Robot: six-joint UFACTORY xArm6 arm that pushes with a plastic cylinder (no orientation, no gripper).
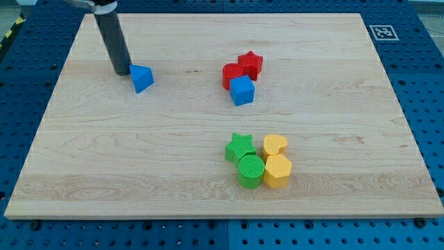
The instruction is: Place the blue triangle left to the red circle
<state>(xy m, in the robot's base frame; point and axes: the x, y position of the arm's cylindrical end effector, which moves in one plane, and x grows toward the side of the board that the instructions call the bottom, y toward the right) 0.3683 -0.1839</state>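
Observation:
The blue triangle lies on the wooden board at the upper left. My tip stands just left of it, touching or nearly touching its left side. The red circle sits near the top middle, well to the right of the triangle. A red star touches the circle's upper right and a blue cube touches its lower right.
A green star, a green circle, a yellow heart and a yellow hexagon cluster at the lower middle. The wooden board lies on a blue perforated table, with a marker tag at its top right corner.

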